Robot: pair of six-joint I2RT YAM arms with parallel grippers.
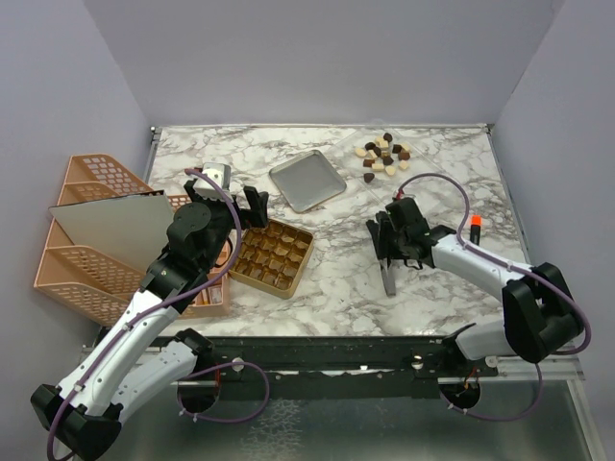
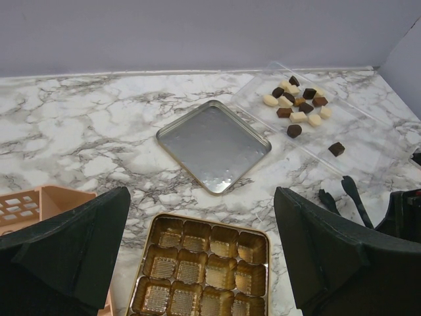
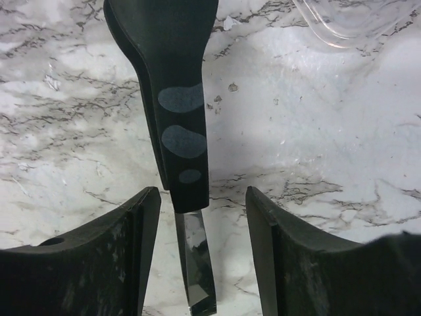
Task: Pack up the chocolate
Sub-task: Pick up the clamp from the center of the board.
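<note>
At the far right of the bench (image 1: 336, 279), the chocolate (image 1: 384, 157) lies in a loose cluster on a clear plastic sheet (image 2: 368, 141). Dark, brown and cream pieces are mixed, with one dark piece apart, nearer the arms. None has been packed. On this evidence the task is at its start and every piece remains to be moved.

Containers: the gold tray (image 2: 197, 270) with its grid of compartments sits by the left arm, and every compartment in view is empty. Between it and the chocolate lies a square metal tin (image 2: 214, 145), also empty. Peach baskets (image 1: 91, 230) stand at the left edge; their contents cannot be made out.

Left gripper (image 1: 252, 206): fingers spread wide at the tray's far edge, holding nothing. Right gripper (image 3: 202, 194): fingers spread either side of a black-handled tool (image 3: 187, 131) lying on the bench, gaps on both sides, nothing gripped.
</note>
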